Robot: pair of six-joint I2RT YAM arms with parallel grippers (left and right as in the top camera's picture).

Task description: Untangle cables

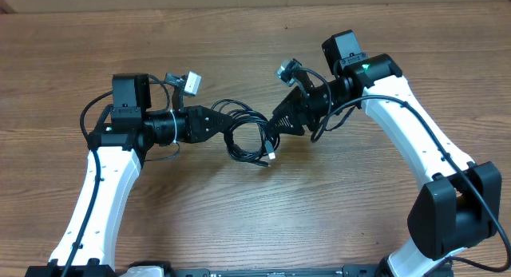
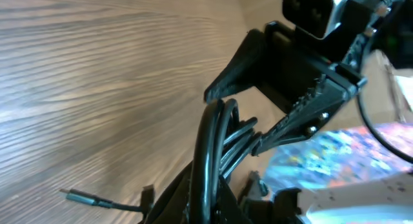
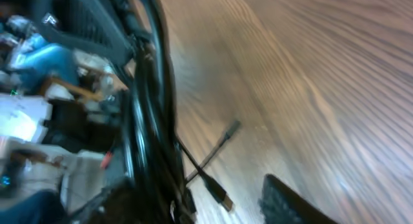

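Cables [image 2: 210,140] loom thick and close in the left wrist view, pinched in the left gripper [image 1: 220,122], whose jaws are closed tight on the bundle. The looped cords lie over the table [image 1: 239,221] midway between the arms, one plug [image 1: 270,158] hanging above the wood. At the bundle's right edge the right gripper [image 1: 277,122] has its jaws apart, cords running against one finger [image 2: 303,111]; whether it presses them is unclear.

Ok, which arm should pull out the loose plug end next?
Right, probably. The right gripper is open beside the cables, and the plug end lies nearer to it; the left gripper is shut on them, better used as the anchor.
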